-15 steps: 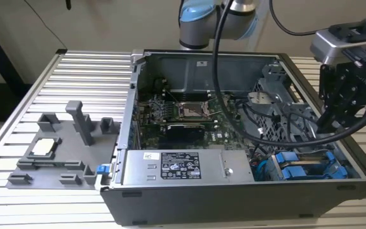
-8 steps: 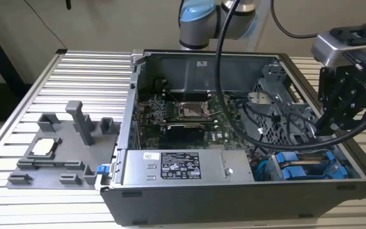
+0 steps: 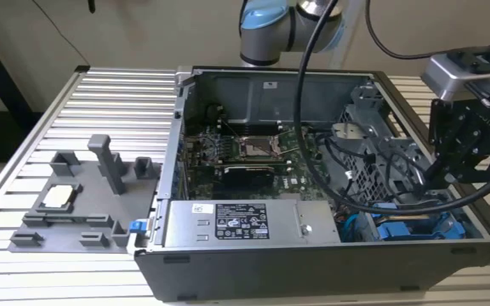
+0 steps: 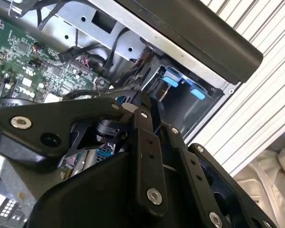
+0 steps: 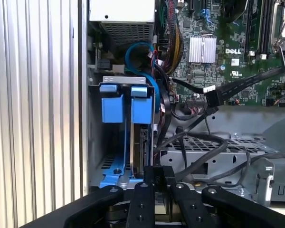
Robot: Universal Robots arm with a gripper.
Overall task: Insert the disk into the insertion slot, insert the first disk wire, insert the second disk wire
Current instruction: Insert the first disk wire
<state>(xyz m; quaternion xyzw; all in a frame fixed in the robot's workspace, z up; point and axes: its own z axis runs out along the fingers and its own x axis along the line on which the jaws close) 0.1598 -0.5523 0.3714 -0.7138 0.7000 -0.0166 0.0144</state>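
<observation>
The gripper (image 5: 159,176), its fingers seemingly closed on a black cable's plug, is hovering close to the disk (image 5: 146,147), which is standing edge-on inside the insertion slot (image 3: 420,228) at the exterior view's lower right; seating is probably calling for one straight, gentle push.

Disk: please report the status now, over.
Gripper shut on black cable's plug. Disk edge-on at slot, beside blue tabs. Black cables close alongside, contact unclear.
</observation>
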